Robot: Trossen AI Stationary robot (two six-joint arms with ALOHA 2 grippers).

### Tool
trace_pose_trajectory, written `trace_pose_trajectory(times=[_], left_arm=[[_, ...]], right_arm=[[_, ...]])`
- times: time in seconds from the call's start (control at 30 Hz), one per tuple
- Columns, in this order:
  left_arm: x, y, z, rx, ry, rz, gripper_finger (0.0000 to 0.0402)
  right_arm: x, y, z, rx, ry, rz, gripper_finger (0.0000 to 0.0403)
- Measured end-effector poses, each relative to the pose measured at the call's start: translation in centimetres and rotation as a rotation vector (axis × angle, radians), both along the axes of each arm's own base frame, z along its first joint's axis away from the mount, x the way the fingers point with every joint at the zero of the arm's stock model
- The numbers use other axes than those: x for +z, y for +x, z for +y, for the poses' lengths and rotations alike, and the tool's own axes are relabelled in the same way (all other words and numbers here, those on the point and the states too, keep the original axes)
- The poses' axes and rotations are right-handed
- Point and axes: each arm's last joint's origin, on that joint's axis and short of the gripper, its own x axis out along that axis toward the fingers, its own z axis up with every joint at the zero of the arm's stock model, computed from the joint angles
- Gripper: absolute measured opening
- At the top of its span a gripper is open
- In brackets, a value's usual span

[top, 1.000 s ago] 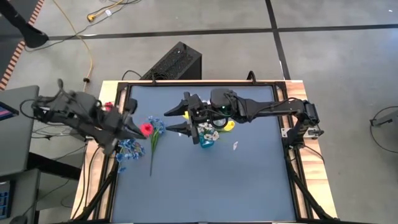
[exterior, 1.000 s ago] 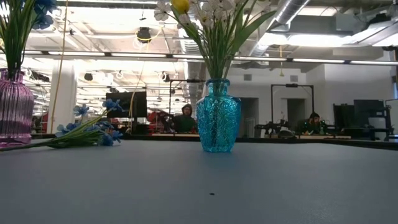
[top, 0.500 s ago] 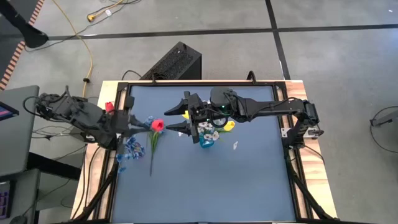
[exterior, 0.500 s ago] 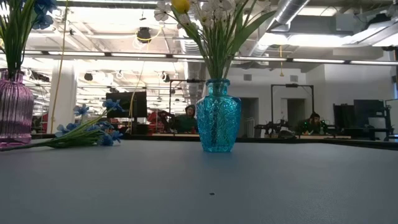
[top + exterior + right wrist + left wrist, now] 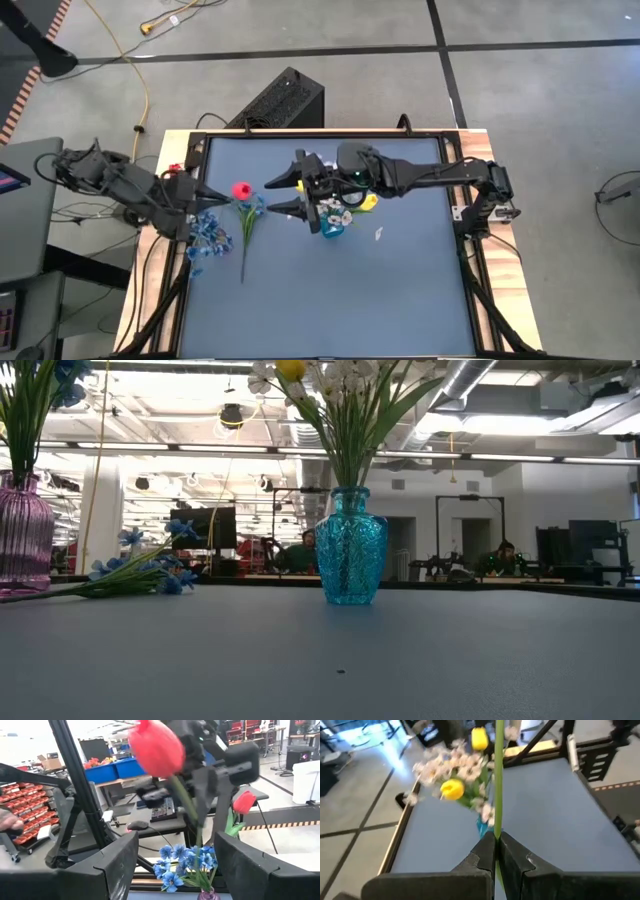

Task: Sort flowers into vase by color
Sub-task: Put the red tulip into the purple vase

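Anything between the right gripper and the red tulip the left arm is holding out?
Nothing visible. The right gripper is open, facing the red tulip across bare table; the left gripper holds the stem. The loose blue spray lies below that path.

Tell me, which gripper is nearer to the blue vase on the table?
Right. The right gripper hangs open well above the blue vase, with the white and yellow flowers in it. The left gripper is farther off at the table's left side, shut on the red tulip.
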Motion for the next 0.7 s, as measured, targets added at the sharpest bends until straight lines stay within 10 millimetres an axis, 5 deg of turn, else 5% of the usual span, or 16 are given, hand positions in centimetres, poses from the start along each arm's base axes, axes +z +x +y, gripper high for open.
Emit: trace_pose_trajectory(times=[0.43,0.7], left_arm=[[-6.2,-0.4,0.3,0.029,0.012,0.021,0.0],[-5.6,-1.3,0.6,0.013,0.012,0.053,0.0]], right_arm=[[0.0,0.0,-0.1,-0.001,0.0,0.003,0.0286],[-0.1,0.0,-0.2,-0.004,0.0,0.004,0.0286]])
